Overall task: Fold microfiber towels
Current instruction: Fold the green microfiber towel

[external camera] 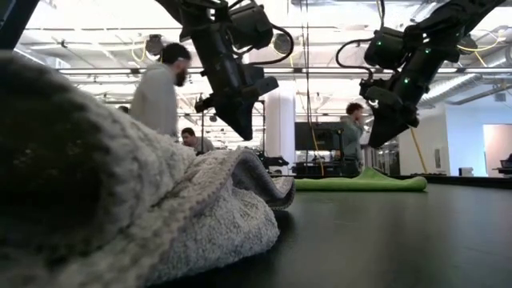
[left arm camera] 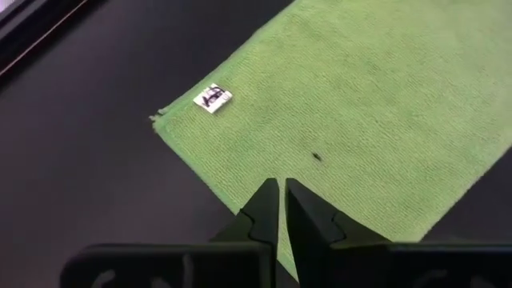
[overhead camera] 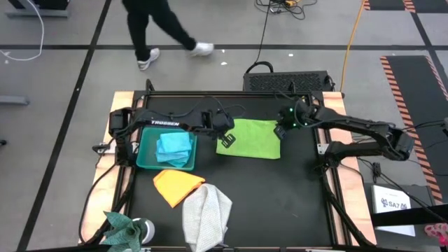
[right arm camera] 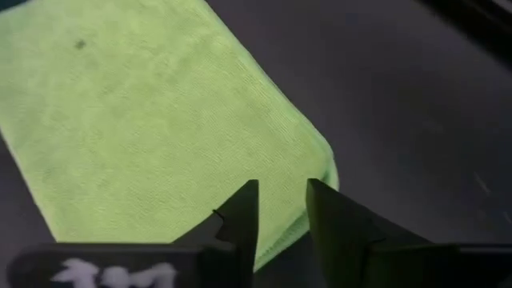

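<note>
High view: lime green towel (overhead camera: pixel 250 138) lies flat on the black counter (overhead camera: pixel 280 203), folded to a rectangle, between the two arms. Left gripper (overhead camera: pixel 225 138) sits over its left edge, right gripper (overhead camera: pixel 281 131) over its right edge. Light blue towel (overhead camera: pixel 173 145) rests inside the teal bin (overhead camera: pixel 145 159). Orange-yellow towel (overhead camera: pixel 177 185) just in front of the bin, touching the light grey towel (overhead camera: pixel 207 214) beside it. Teal towel (overhead camera: pixel 124 227) bunched at the near left corner. A person (overhead camera: pixel 157 28) walks on the floor beyond the counter.

Low view: light grey towel fills the foreground; the lime green one lies low on the counter farther back. Both grippers hang clear above the counter. People stand in the room behind.

Left wrist view: left gripper above the green towel's edge near its white tag (left arm camera: pixel 213 98); fingers (left arm camera: pixel 264 214) parted by a narrow slit, grasping nothing.

Right wrist view: right gripper above the folded corner; fingers (right arm camera: pixel 240 210) clearly spread, released, nothing between them.
</note>
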